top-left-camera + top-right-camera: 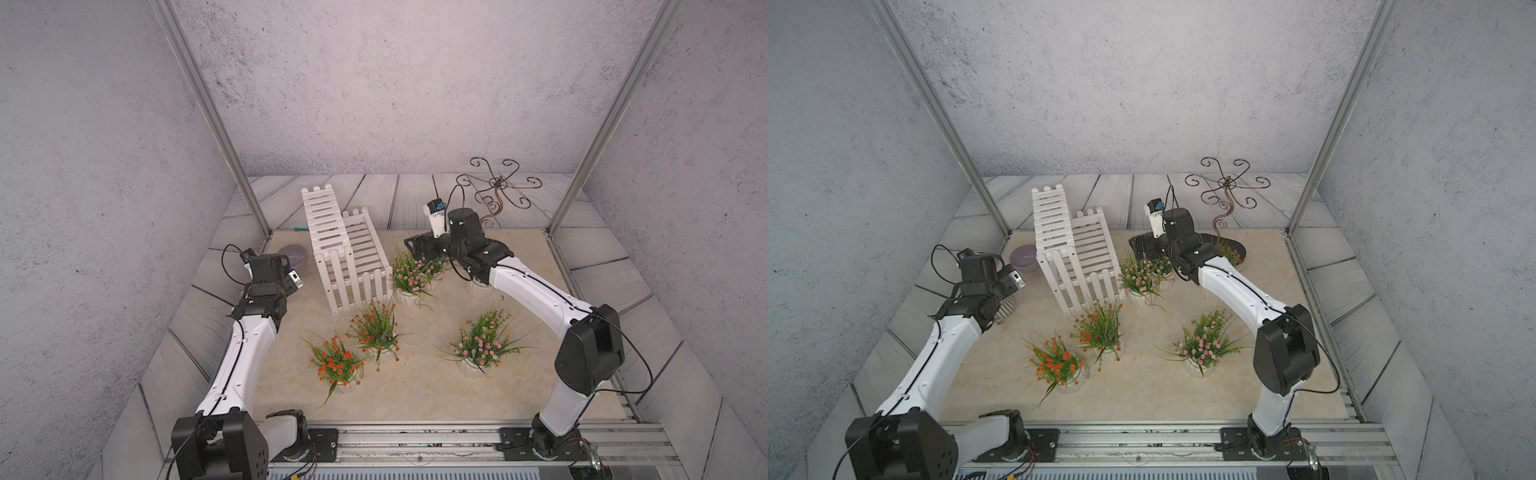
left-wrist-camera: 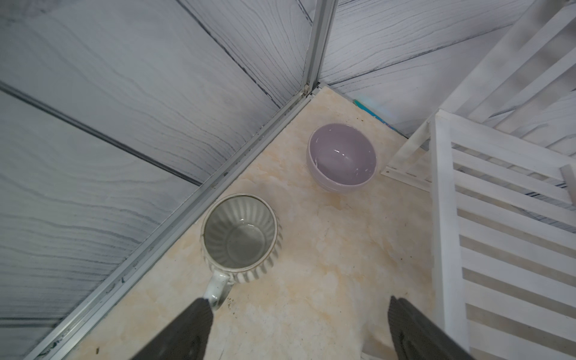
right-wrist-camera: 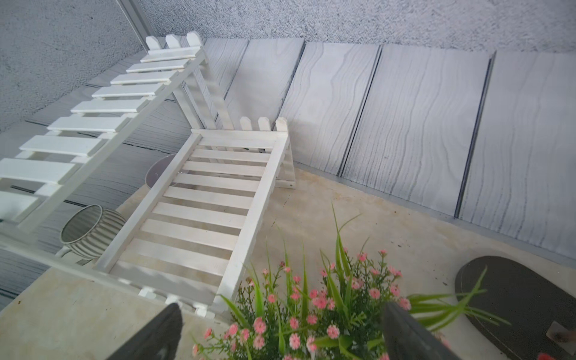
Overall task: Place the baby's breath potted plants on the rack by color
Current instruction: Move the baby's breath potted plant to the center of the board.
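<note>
Grey textured walls and wood-grain panels close in a pale marbled worktop (image 1: 415, 395). At the far left, the left gripper (image 2: 298, 302) hovers high over the worktop's corner with its fingers spread and nothing between them. One fingertip (image 2: 202, 307) lines up with the handle of a grey ribbed pot (image 2: 240, 237) in the wrist view, but is well above it, not touching. Just beyond that pot stands a lilac bowl (image 2: 341, 156), close to the rack's back leg.

The rack (image 1: 345, 249) stands next, set at an angle, its taller tier toward the left wall and its lower tier (image 3: 202, 202) toward the plants. In front of it, two orange-red plants stand upright on the worktop: one (image 1: 336, 363) nearer the front edge, the other (image 1: 376, 328) just before the rack's picket end.

Right of the rack's lower tier, two pink plants stand side by side with their leaves mingling: one (image 1: 409, 276) beside the pickets, one (image 1: 434, 266) below the right gripper (image 3: 282, 307). That gripper is spread wide above the pink blooms and holds nothing. A third pink plant (image 1: 480, 343) stands apart, nearer the front.

Farther right, a plant with reddish flowers (image 1: 1229, 251) shows partly behind the right arm, at the oval base (image 3: 514, 296) of a dark scrolled metal stand (image 1: 498, 183) at the back.
</note>
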